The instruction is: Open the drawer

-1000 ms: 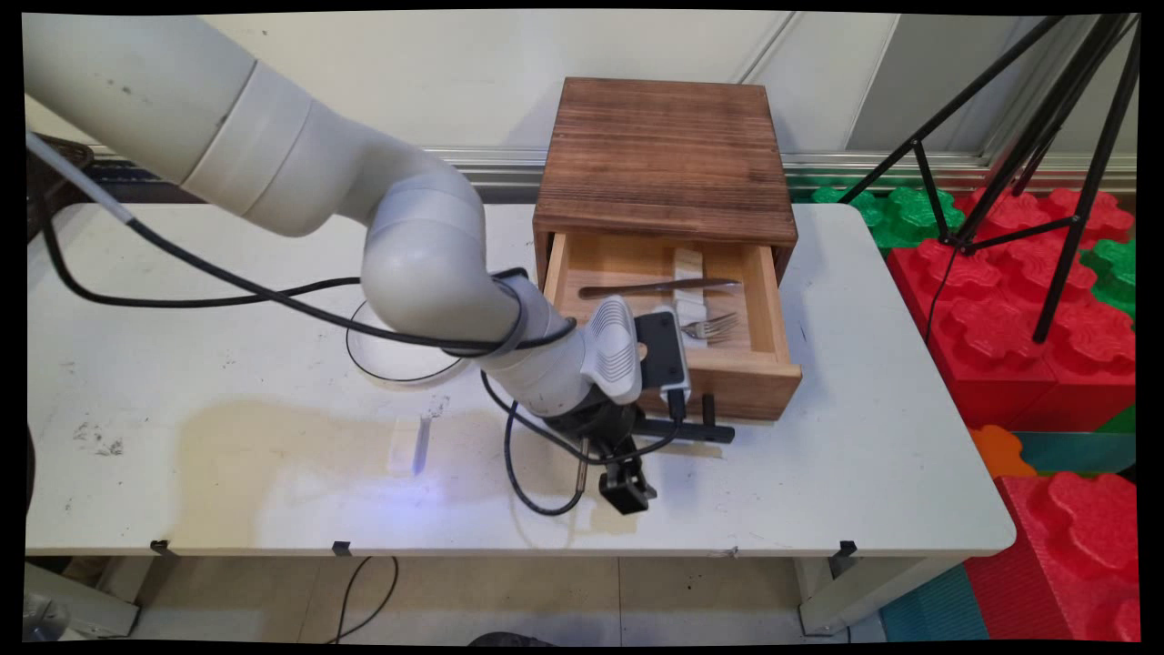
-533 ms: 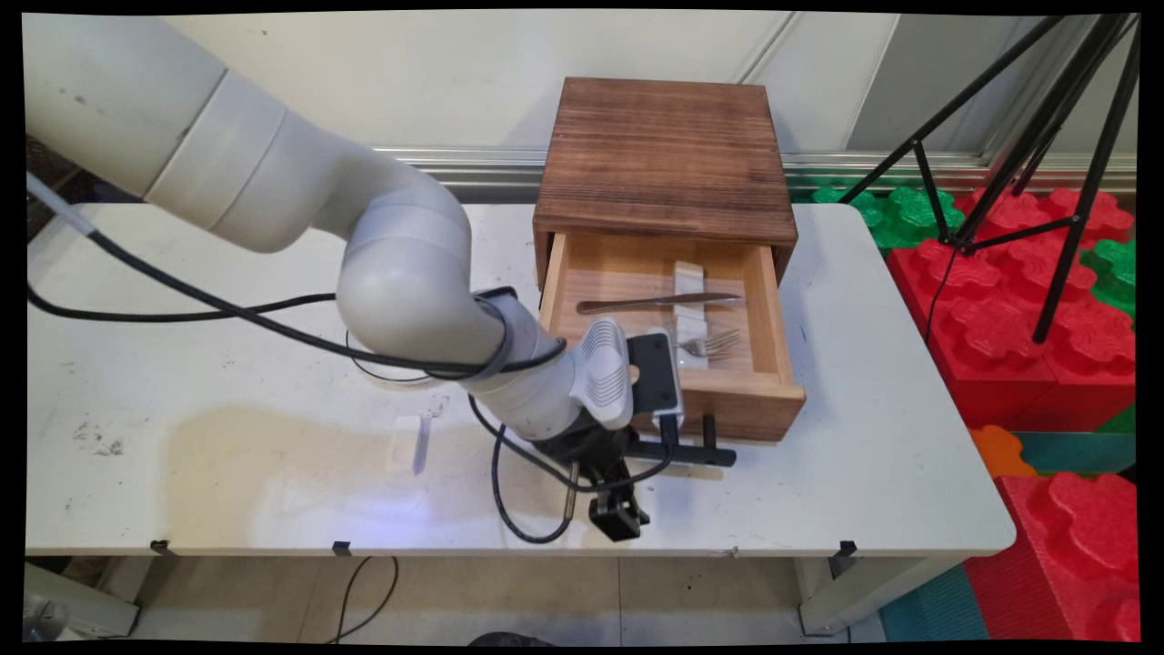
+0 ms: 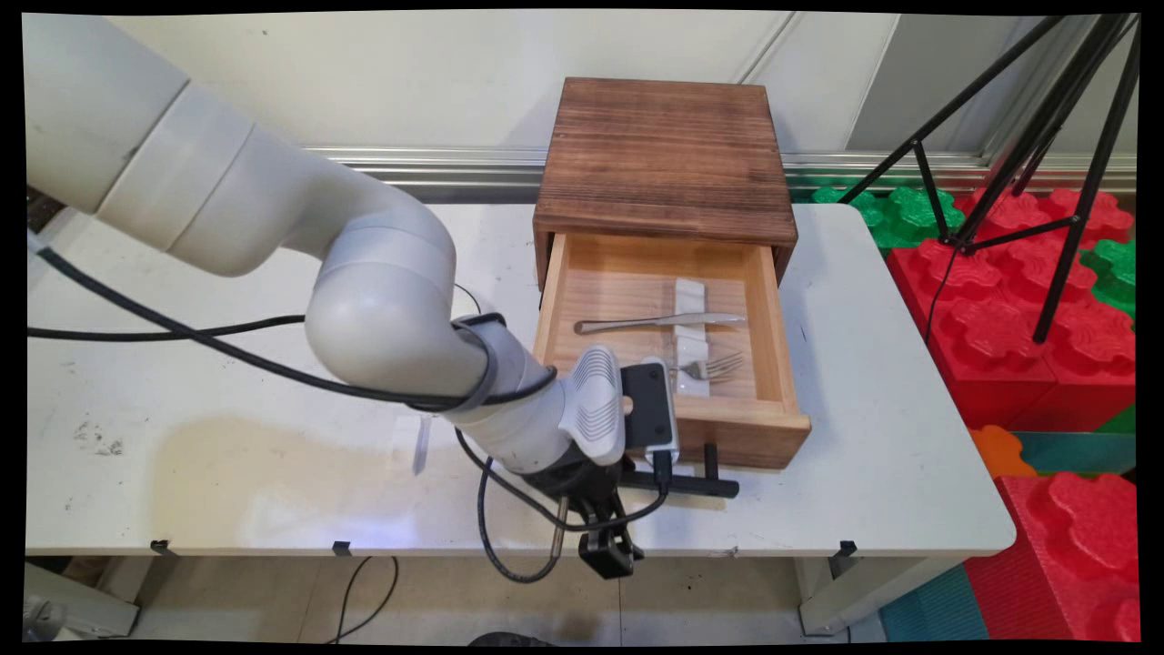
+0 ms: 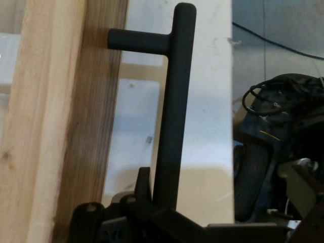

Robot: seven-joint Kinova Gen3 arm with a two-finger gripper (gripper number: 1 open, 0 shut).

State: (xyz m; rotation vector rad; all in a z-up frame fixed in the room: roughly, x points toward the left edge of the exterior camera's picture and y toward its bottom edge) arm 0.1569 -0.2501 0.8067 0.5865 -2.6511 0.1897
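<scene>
Drawer handle, a black metal bar (image 3: pixel 684 484), runs along the front of the pulled-out pale wooden drawer (image 3: pixel 747 438); the black two-finger gripper (image 4: pixel 161 206) is clamped on the bar's end.

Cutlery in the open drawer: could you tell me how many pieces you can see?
2: a knife lying across the drawer, and a fork nearer its front; the arm may hide more.

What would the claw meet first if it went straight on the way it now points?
The table top, near its front edge: the claw points mostly down, and the drawer handle's black bar is beside it, seemingly touching it, though depth is unclear.
</scene>
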